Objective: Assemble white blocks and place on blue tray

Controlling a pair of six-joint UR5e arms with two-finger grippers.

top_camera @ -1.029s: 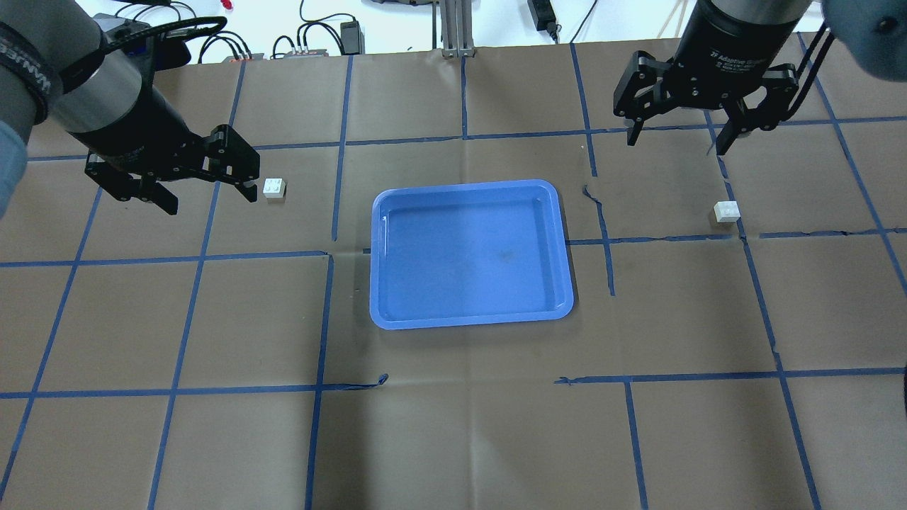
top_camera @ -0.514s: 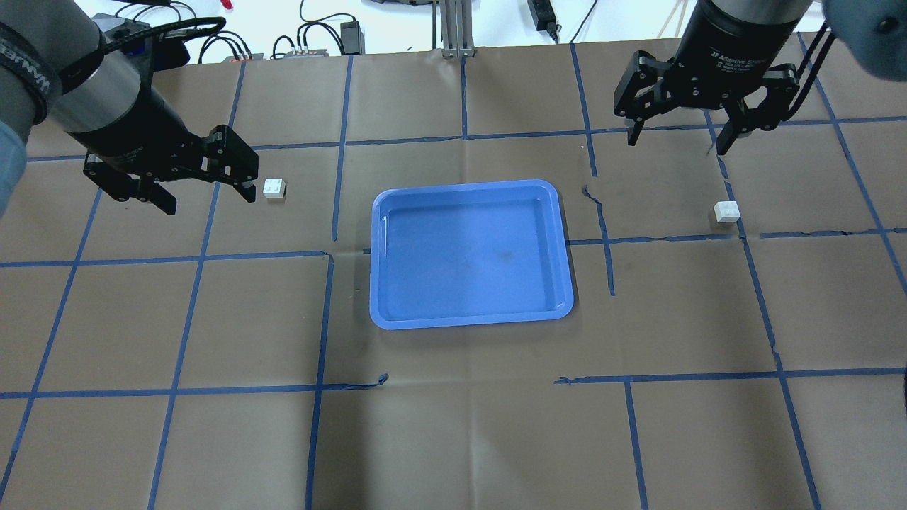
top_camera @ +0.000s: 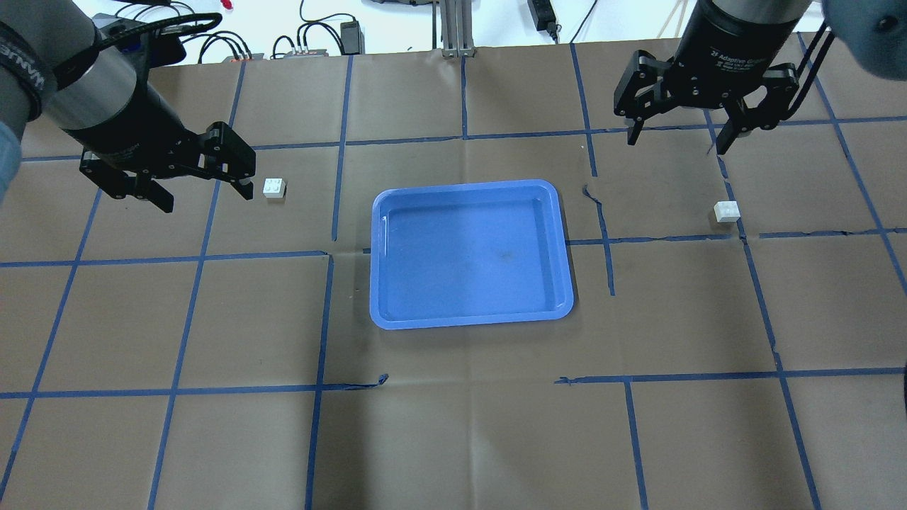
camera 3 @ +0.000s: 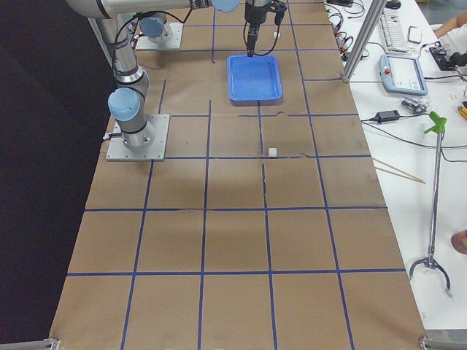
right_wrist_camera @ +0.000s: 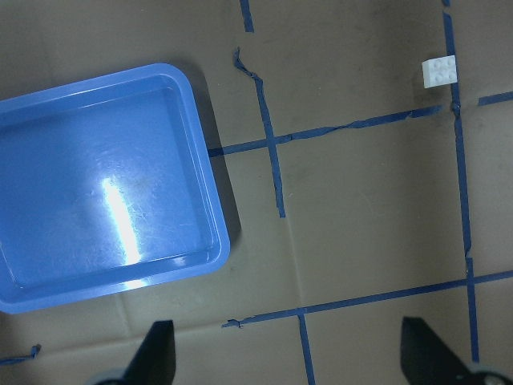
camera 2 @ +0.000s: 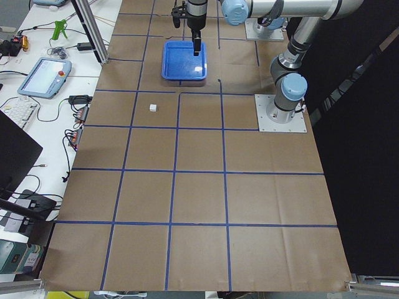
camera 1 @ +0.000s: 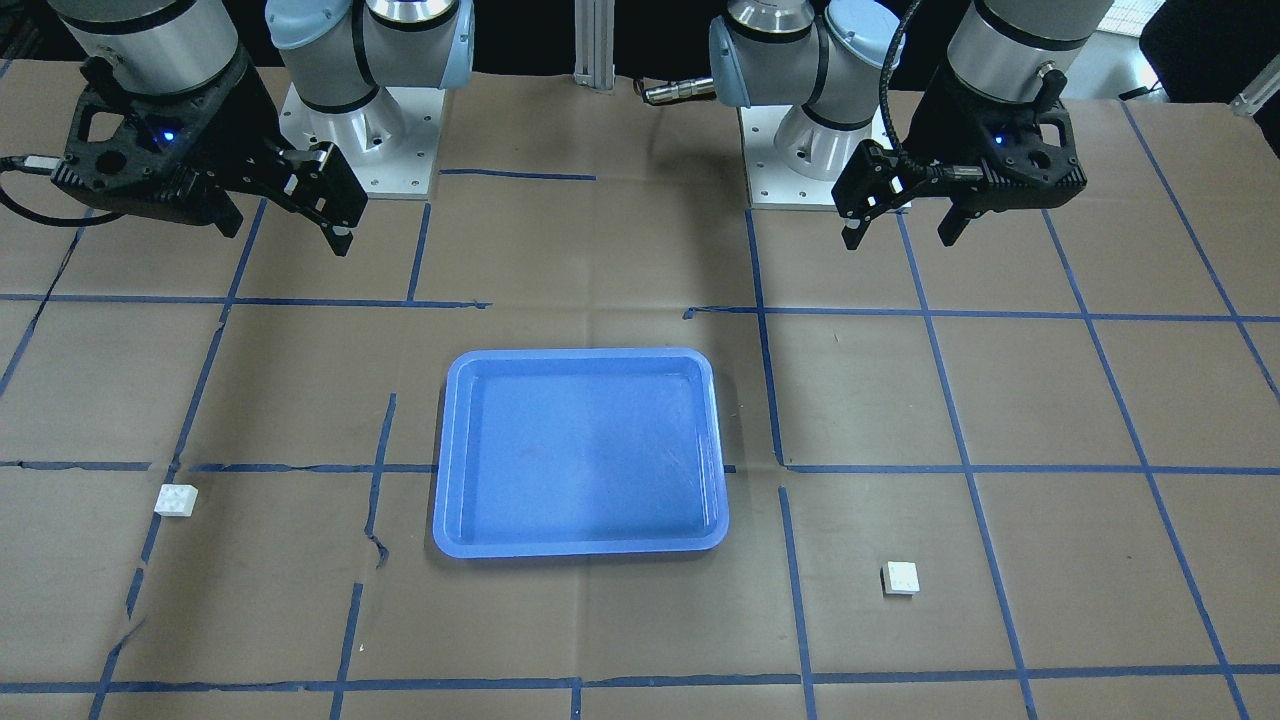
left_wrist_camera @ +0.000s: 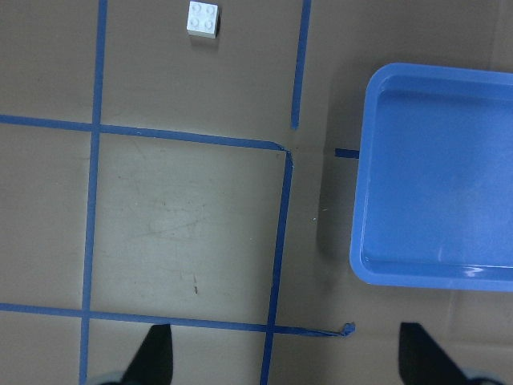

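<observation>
A blue plastic tray (top_camera: 468,255) with round corners sits in the middle of the brown paper table (top_camera: 453,425). The tray has nothing in it.

One small white plastic block (top_camera: 274,187) with four bumps on top lies flat on the table, on the robot's left side of the tray and well apart from it. The other small white block (top_camera: 726,211) lies on the right side of the tray, also well apart. The two blocks are not joined.

The left gripper (top_camera: 207,200) hangs up in the air on the left side of the tray, a bit farther from the tray than the left block. Its two fingers are spread wide and hold nothing. The right gripper (top_camera: 676,145) hangs in the air on the right side of the tray. Its fingers are spread wide too, and it is empty.

In the last second the left gripper slid a tiny bit away from the tray. The right gripper did not move that I can see, and the blocks and tray stayed put.

So the job has hardly started. I think each gripper has to come down over its own block first. No block has been picked up yet.
</observation>
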